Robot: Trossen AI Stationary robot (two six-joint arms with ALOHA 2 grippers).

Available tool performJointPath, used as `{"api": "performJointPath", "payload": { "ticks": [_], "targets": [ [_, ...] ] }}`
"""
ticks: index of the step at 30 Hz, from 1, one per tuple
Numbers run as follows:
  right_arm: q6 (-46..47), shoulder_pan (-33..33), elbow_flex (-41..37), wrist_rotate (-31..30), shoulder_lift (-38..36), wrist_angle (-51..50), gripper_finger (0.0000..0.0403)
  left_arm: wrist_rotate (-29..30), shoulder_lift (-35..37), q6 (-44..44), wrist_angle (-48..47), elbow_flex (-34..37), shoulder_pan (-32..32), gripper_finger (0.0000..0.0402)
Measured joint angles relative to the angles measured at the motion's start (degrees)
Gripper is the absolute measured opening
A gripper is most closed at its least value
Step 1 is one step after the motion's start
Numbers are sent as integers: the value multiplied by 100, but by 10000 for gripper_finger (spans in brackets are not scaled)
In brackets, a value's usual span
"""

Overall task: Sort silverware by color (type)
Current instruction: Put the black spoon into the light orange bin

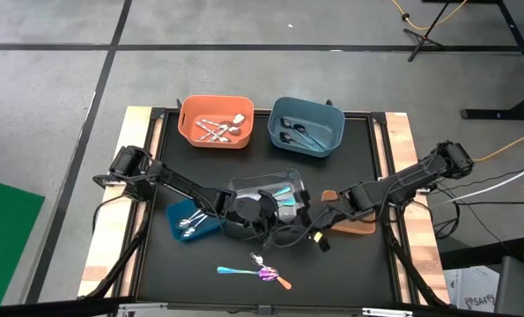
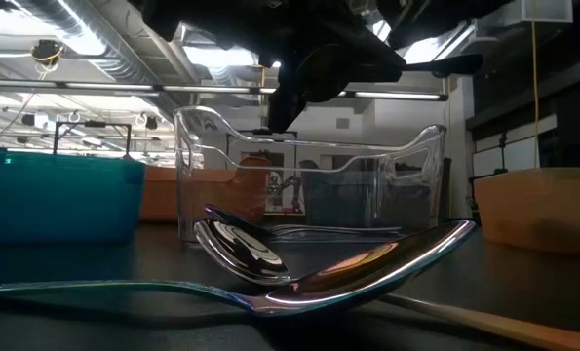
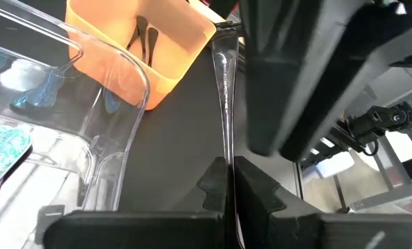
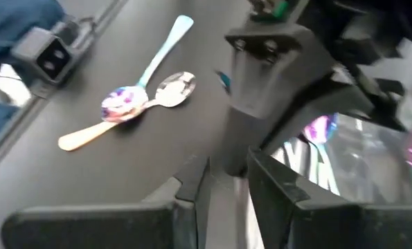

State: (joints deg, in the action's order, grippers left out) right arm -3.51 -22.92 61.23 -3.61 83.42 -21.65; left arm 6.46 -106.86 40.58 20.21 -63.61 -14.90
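The silverware (image 1: 257, 271) not yet sorted lies nearest, at the front of the table (image 1: 350, 273): a small cluster of an iridescent spoon with a teal handle and a plain silver one with an orange handle, touching or crossing one another; just behind them my two end effectors meet over the middle of the table, beside the clear bin (image 1: 244, 185); my left end effector (image 3: 228, 180) is closed tight on the slim silver handle (image 3: 225, 90) of one piece, which runs straight out ahead of it above the dark table top; my right end effector (image 4: 226, 180) sits close against it, and whether it grips anything I cannot tell; the clear bin holds teal-patterned and iridescent pieces; to its left the small teal bin (image 1: 175, 214) has a few silver ones, to its right stands the brown bin (image 1: 354, 229); farthest off, the orange bin (image 1: 191, 110) carries silver spoons and the blue bin (image 1: 332, 119) dark ones.

I judge that I am mid-carry with one piece, the sort well along but unfinished; the next move calls for clearing my right arm, bringing the held piece over the bin of its own kind and releasing it low, then coming back for the front cluster, which will need separating.
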Motion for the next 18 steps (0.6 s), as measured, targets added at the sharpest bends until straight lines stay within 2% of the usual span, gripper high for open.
{"api": "performJointPath", "payload": {
  "ticks": [5, 18],
  "targets": [
    [3, 0, 0, -342, 0, -368, 88, -12, -1, 171, -10, 0, 0, 10],
    [13, 2, 0, -501, 0, -737, 88, -20, -1, 736, -9, 0, 81, 10]
  ]
}}
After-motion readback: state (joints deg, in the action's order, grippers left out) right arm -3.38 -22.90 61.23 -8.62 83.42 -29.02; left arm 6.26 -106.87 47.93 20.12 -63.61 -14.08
